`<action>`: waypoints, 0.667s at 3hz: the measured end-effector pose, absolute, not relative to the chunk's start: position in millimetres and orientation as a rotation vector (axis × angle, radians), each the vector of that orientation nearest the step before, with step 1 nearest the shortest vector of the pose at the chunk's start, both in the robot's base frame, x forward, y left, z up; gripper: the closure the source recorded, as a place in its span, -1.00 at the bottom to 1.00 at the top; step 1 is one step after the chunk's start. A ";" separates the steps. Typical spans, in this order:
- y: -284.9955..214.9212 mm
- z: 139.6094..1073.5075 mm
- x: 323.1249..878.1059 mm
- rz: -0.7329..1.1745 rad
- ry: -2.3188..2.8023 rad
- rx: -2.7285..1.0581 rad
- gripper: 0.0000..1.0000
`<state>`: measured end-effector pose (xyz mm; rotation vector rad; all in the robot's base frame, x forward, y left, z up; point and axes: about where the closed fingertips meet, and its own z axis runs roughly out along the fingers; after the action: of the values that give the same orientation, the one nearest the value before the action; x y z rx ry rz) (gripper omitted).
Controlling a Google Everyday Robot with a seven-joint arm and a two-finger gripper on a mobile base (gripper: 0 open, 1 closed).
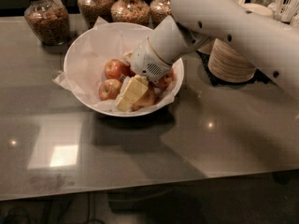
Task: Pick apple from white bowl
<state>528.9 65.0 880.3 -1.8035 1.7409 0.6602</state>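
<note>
Slanting down from the right, the arm [224,20] holds the gripper [128,96] among the apples [117,69] in the white bowl [76,51]; whether it grips anything cannot be told.

No writing to read anywhere — not on the jars [46,21], nor the gripper [129,96] down in the white bowl [122,113].
</note>
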 end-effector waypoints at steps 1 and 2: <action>65.0 883.3 530.8 0.660 1.741 -1.804 -1.00; 59.0 906.4 543.5 0.585 1.745 -1.826 -1.00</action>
<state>543.5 59.0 906.4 -1.8261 1.7453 0.5846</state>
